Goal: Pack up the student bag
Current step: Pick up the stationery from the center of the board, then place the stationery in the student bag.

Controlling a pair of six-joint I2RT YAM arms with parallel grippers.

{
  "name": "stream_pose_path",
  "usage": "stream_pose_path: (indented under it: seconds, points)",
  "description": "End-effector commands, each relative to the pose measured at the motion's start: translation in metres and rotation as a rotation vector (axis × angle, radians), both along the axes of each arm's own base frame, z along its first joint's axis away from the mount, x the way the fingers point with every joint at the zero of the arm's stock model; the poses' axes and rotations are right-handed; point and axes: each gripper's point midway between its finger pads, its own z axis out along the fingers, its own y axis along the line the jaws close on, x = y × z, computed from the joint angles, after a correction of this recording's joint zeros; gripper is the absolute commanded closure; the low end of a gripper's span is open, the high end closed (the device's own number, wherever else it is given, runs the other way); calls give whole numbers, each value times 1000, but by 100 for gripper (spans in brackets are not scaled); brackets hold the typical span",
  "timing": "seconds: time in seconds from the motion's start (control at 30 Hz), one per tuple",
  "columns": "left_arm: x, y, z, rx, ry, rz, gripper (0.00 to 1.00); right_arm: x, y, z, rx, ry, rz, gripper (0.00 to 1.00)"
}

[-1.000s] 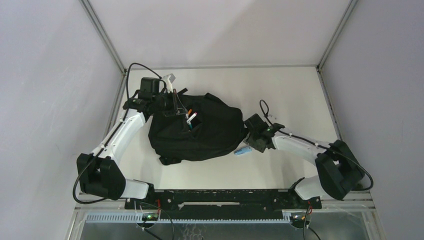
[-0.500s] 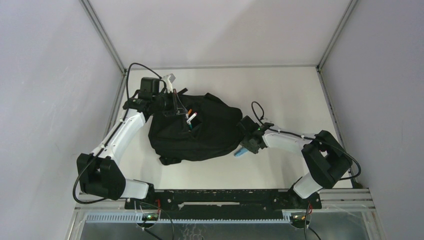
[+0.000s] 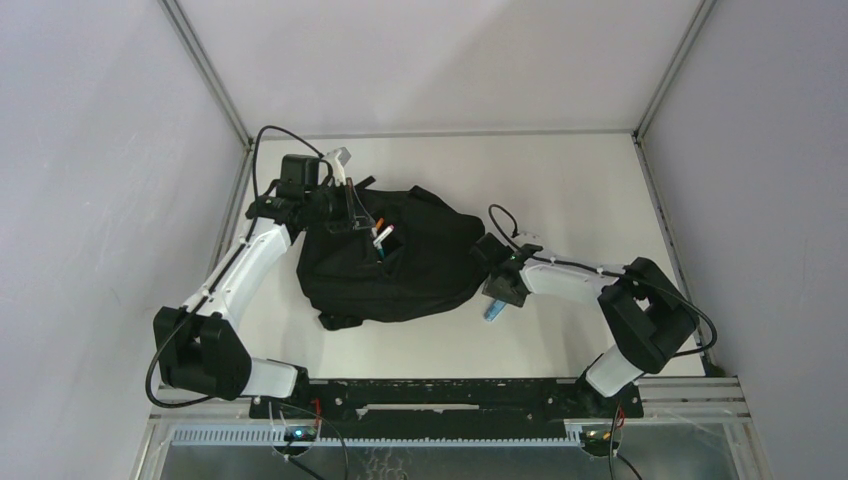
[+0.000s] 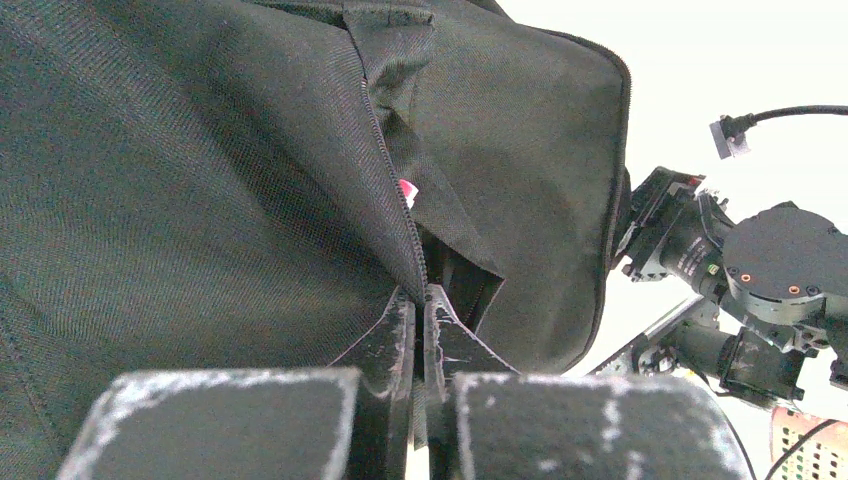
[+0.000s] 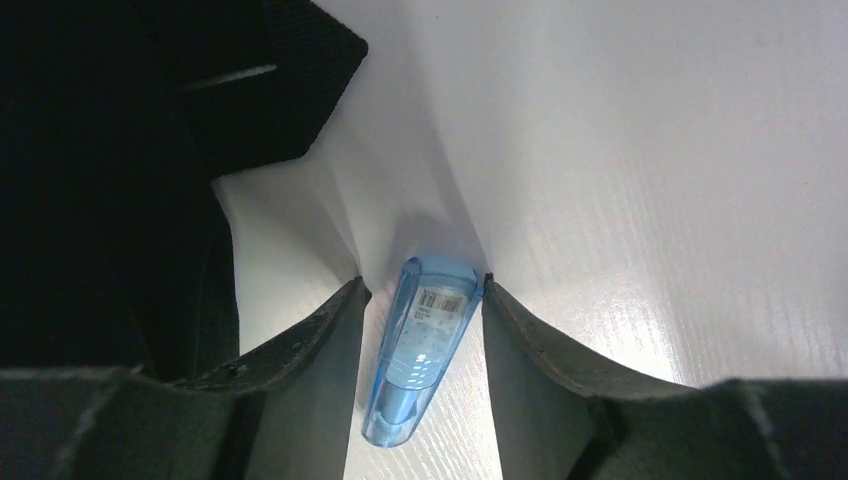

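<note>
**Fig.** The student bag (image 3: pixel 400 270) lies at the middle of the table (image 3: pixel 570 190), between the two arms. The left arm reaches forward along the bag's left side, wrist bent inward. The left gripper (image 4: pixel 420 310) is pinched tight on the edge of the bag's zip (image 4: pixel 392 180). The right arm is folded low, elbow out, forearm pointing at the bag's right end. The right gripper (image 5: pixel 422 285) faces the table, its fingers parted on either side of a blue tube (image 5: pixel 420 350) that lies flat just beside the bag.
</note>
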Motion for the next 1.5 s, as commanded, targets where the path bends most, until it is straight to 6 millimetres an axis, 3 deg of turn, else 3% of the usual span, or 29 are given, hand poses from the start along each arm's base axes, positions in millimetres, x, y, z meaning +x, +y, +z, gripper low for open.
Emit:
stream_pose_path:
  seconds: [0.0,0.2,0.3,0.5,0.63,0.7,0.87,1.0,1.13,1.27,1.4,1.47]
  points:
    - [0,-8,12,-45,-52,-26,100,-10,12,1,3,34,78,44]
    - [0,-7,11,-43,-51,-25,100,-26,27,-2,49,80,83,44]
    - [-1,-10,9,-55,-37,-32,100,-23,31,-2,76,75,75,48]
    - [-3,-10,9,-56,-37,-35,100,-17,26,-4,65,67,86,66]
    - [-4,-9,10,-56,-39,-35,100,-18,10,2,30,45,61,87]
    - [-4,-10,10,-57,-39,-35,100,-15,1,12,27,20,40,99]
    - [-4,-12,9,-68,-31,-48,100,-3,-1,56,94,-120,52,100]
    - [-3,-13,9,-72,-31,-47,100,12,8,112,198,-306,66,100]
    - [-2,-15,10,-82,-31,-47,100,37,49,171,352,-492,185,100]
    - [-2,-15,11,-86,-35,-46,100,65,114,206,445,-530,319,100]
    - [-3,-15,13,-89,-51,-45,100,85,177,213,533,-515,418,100]
    - [-3,-15,15,-93,-53,-49,100,94,203,206,570,-493,438,100]
